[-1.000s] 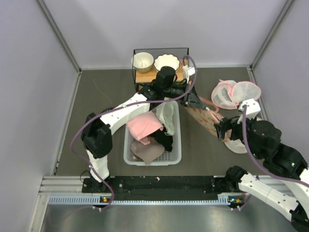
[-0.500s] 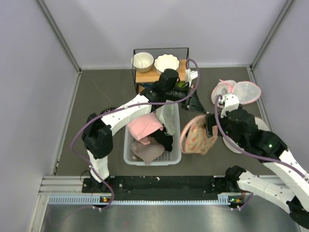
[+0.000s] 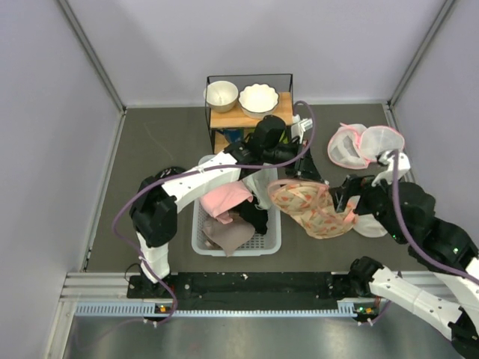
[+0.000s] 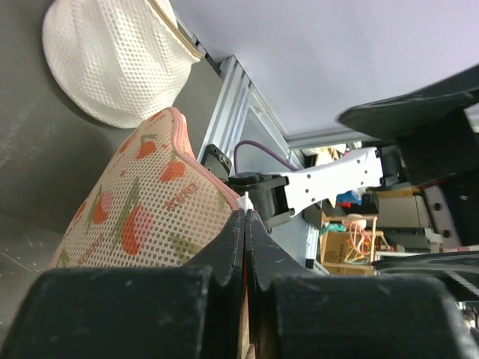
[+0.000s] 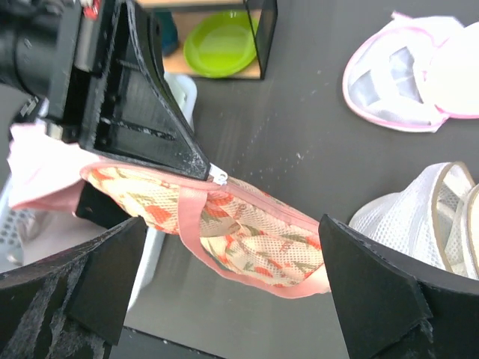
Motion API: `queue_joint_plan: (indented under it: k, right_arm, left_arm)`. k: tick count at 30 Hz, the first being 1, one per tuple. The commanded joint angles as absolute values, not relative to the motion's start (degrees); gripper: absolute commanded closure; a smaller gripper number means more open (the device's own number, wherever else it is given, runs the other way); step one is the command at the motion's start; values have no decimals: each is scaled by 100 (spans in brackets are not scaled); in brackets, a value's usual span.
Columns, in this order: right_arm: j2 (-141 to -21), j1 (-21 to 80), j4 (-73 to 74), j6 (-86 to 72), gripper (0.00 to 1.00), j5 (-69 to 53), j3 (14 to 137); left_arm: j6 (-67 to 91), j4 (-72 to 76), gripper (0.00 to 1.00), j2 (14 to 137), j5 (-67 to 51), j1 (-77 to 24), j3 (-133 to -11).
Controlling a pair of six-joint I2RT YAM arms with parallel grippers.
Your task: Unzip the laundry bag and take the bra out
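The laundry bag (image 3: pixel 310 208), floral mesh with pink trim, hangs just right of the basket. Its zipper looks partly open in the right wrist view (image 5: pixel 247 239). My left gripper (image 3: pixel 301 166) is shut on the bag's white zipper pull (image 5: pixel 217 176). In the left wrist view the pull shows at the fingertips (image 4: pixel 245 213), with the bag (image 4: pixel 135 217) beside them. My right gripper (image 3: pixel 346 202) is open, its fingers wide apart facing the bag (image 5: pixel 233 221) and holding nothing. A black garment, the bra (image 3: pixel 257 218), lies in the basket.
A white basket (image 3: pixel 200 238) holds a pink cloth (image 3: pixel 224 198), a pale cloth (image 3: pixel 259 178) and a beige cloth (image 3: pixel 228 233). A wire shelf (image 3: pixel 251 112) with two bowls stands behind it. White mesh domes with pink rims (image 3: pixel 365 146) lie at the right, and white pads (image 5: pixel 419 217) lie under the right arm.
The bag was stretched between both grippers, then bunched near the right one. Now it hangs from the left gripper alone, and the right gripper has drawn back to the right, open.
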State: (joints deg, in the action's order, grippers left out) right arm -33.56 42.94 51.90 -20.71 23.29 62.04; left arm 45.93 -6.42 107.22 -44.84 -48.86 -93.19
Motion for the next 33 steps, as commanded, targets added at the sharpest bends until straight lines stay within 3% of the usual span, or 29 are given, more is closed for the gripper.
queue_joint_plan:
  k: [1, 14, 27, 33]
  right_arm:
    - [-3287, 4271, 5335, -2443, 1, 2900, 6653]
    - [-3094, 4271, 5476, -2259, 1, 3533, 6768]
    - [-3506, 4271, 5458, -2619, 1, 3007, 6074]
    - [-3814, 4263, 5414, -1996, 1, 2576, 5757]
  left_arm:
    - [4649, -299, 100, 10468, -4105, -4887, -9659]
    - [4614, -360, 100, 9940, -3832, -4896, -9817]
    - [5001, 245, 100, 10977, -4254, -5106, -9009]
    - [4948, 211, 100, 10864, -4271, -5107, -8982]
